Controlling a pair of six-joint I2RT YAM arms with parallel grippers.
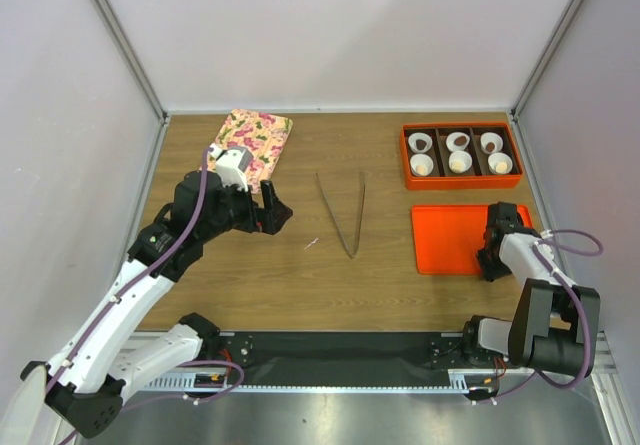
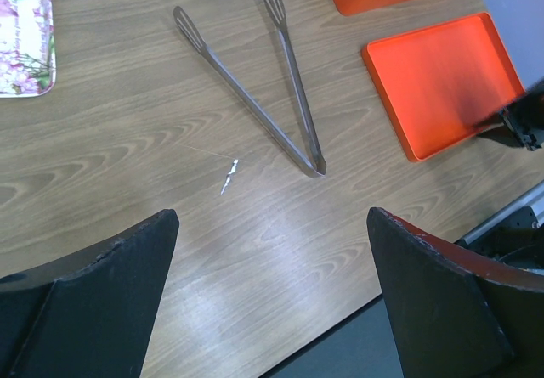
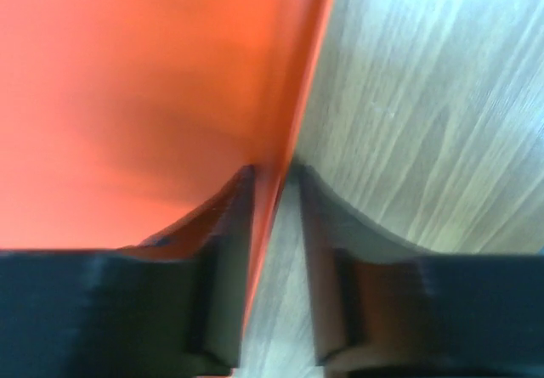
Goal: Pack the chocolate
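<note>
The orange box [image 1: 408,160] at the back right holds several white paper cups. Small dark brown chocolate [image 1: 459,142] shows in the cups of its back row. A flat orange lid [image 1: 445,240] lies in front of the box. My right gripper [image 1: 497,227] straddles the lid's front rim, one finger [image 3: 229,225] inside the lid and the other on the table side. Its jaws are narrowed, and a sliver of table still shows beside the rim. My left gripper [image 2: 272,217] hangs wide open over bare wood at the left, holding nothing.
Metal tongs [image 1: 345,215] lie in a V at the table's middle, also in the left wrist view [image 2: 272,98]. A floral tray [image 1: 255,140] sits at the back left. A small white scrap [image 2: 229,177] lies near the tongs. White walls close in three sides.
</note>
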